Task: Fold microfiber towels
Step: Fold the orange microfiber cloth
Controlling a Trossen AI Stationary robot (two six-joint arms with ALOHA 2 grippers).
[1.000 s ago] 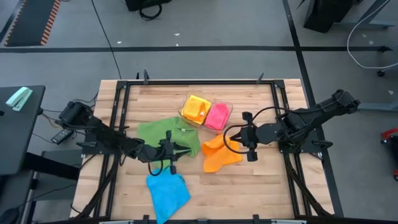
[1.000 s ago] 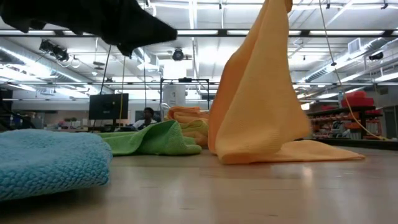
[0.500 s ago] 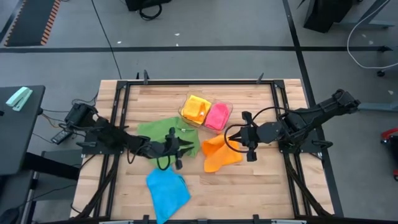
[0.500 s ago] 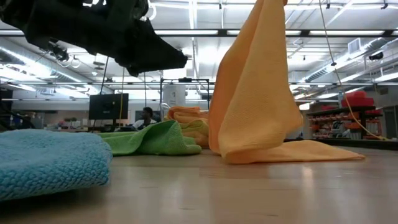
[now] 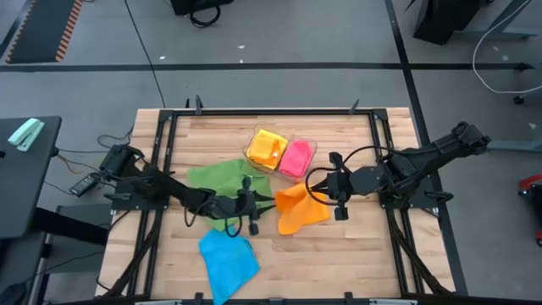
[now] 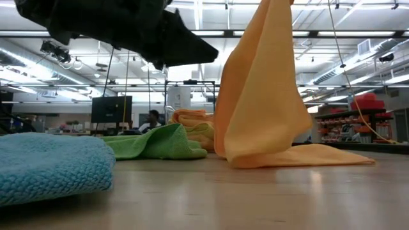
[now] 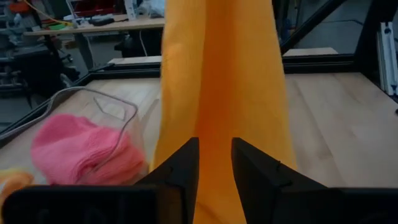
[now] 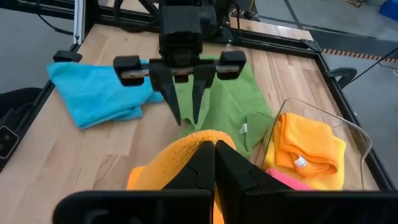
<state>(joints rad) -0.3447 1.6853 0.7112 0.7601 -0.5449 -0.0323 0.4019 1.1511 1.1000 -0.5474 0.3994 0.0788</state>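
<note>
On the table (image 5: 356, 246) we see the orange towel (image 5: 298, 210) at centre, one corner lifted and clamped in the right tool (image 5: 327, 194). The green towel (image 5: 222, 180) lies flat beside it, the blue towel (image 5: 227, 263) nearer the front edge. The left tool (image 5: 261, 203) hovers just beside the orange towel, fingers (image 7: 180, 168) slightly apart, holding nothing.

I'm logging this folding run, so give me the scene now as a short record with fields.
right gripper: shut on the orange towel, holding it lifted
left gripper: open, facing the hanging orange towel
green towel: spread out under the left arm
blue towel: lying near the table's front edge
clear tray: holds a yellow towel and a pink towel
</note>
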